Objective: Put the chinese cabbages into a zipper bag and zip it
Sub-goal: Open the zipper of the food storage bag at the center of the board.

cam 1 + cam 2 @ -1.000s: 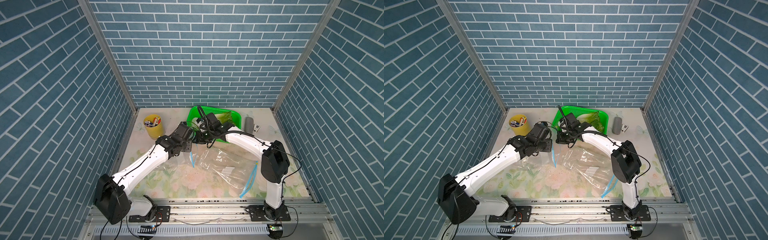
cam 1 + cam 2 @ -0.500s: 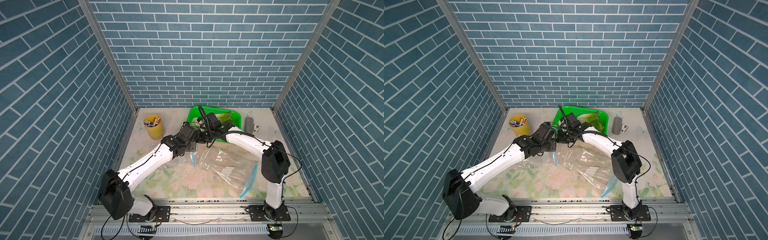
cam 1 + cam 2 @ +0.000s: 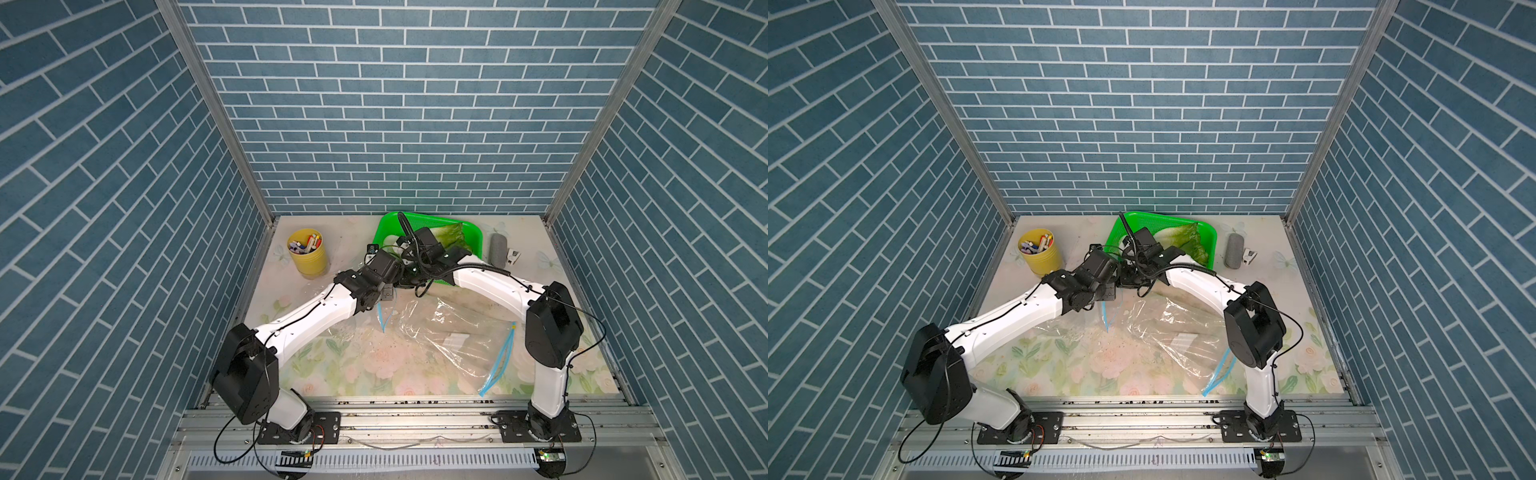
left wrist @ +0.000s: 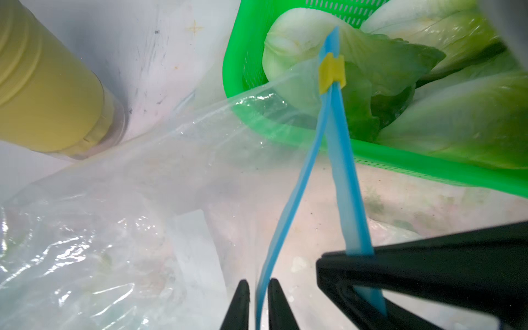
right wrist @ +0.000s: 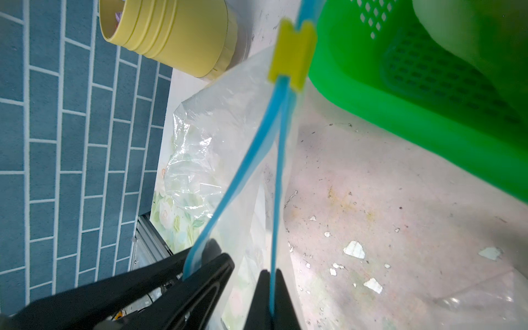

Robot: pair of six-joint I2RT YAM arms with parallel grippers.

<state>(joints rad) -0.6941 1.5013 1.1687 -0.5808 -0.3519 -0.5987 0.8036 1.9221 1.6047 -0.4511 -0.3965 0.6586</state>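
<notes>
nearest the rail, the clear plastic of the zipper bag [image 3: 436, 332] lies crumpled on the floral surface [image 3: 353, 374] between the two arms. a loose blue strip [image 3: 500, 357] with a small yellow piece rests on it beside the right arm. it cannot be told whether that strip belongs to the same bag.

further in, the two arms meet just short of the green basket [image 4: 414, 163]. both top views show only black housings and cable there, and the fingers are hidden. the wrist views fill this in. the left gripper [image 4: 259, 285] has closed in on one blue lip of the bag's mouth, with hardly any gap left. the right gripper [image 5: 271, 274] is pinched tight on the other lip. the two lips spread apart from a yellow slider [image 4: 331, 73] hanging in front of the basket wall.

beyond, the chinese cabbages [image 4: 457, 120] lie in the basket and none is in the bag. the left wrist view shows three pale heads. in both top views only one leafy end shows past the right wrist.

a yellow cup [image 3: 308, 257] stands left of the basket, and its contents show only from above. a grey cylinder [image 3: 498, 248] and a small clip [image 3: 514, 256] to the basket's right appear only in the top views.

a second ago the left gripper stood wider and apart from the right one. it has since reached in beside it, while the right arm has not moved.
</notes>
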